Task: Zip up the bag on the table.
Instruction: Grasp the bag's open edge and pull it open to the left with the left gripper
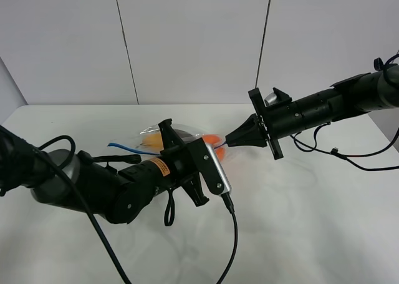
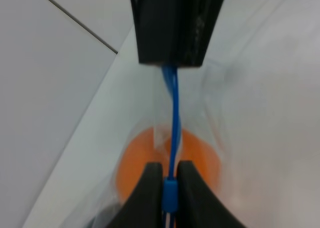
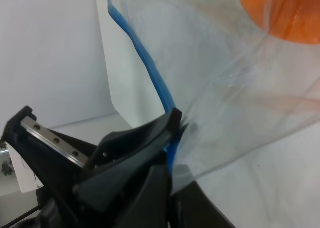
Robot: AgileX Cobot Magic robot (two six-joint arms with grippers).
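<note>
1. The bag (image 1: 188, 133), clear and floppy, sits over the table (image 1: 299, 221) toward its far edge, about midway along that edge. It is held between the two arms. Whether its underside rests on the table cannot be told.
2. Its blue zip strip (image 2: 174, 112) runs taut from one tool to the other. A loose blue end trails out toward the table's left edge.
3. An orange (image 2: 202, 160) shows through the plastic just beside the strip. A yellowish shape shows farther in, partly hidden by the left arm.
4. The left tool (image 2: 169, 167) has its two fingers drawn together on the strip, with a thicker blue piece of the strip pinched between them.
5. The right tool (image 3: 172, 119) is clamped on the strip at the bag's corner nearest the table's right edge, jaws together with plastic bunched at the tips.
6. The two tools face each other along the strip, near but not touching.
</note>
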